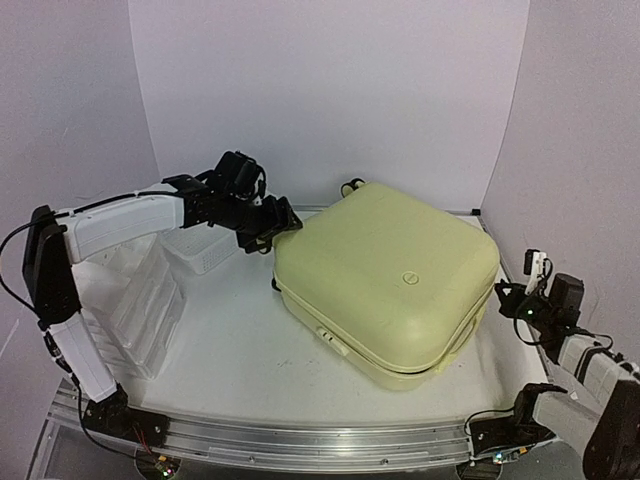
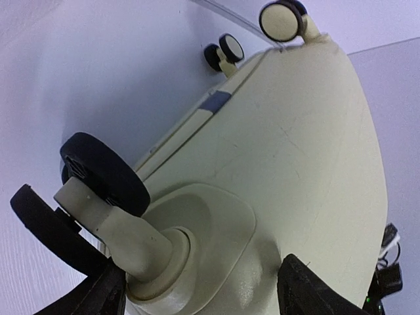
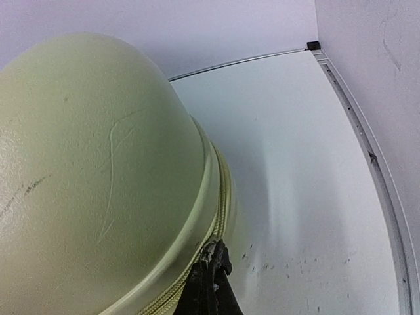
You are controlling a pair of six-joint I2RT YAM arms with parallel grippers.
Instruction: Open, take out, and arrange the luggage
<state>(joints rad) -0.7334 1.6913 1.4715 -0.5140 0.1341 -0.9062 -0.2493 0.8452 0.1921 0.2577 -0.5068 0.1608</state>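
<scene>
Unzipping the pale yellow hard-shell suitcase [image 1: 390, 285]
Drag your pinched right claw [image 3: 209, 289] along its zipper seam [image 3: 220, 203]; wide left claw [image 2: 203, 292] braces.

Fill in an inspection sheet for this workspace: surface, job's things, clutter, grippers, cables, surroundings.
Surface: white table, faint scuffs near the right side.
Job's things: suitcase lies flat, closed; zipper partly open.
Clutter: mesh basket and organizer at left.
Grippers: left gripper open, straddling a caster stem; right gripper shut at the zipper seam.
Cables: thin black cables along both arms.
Surroundings: plain white walls; metal rail at near edge.
</scene>
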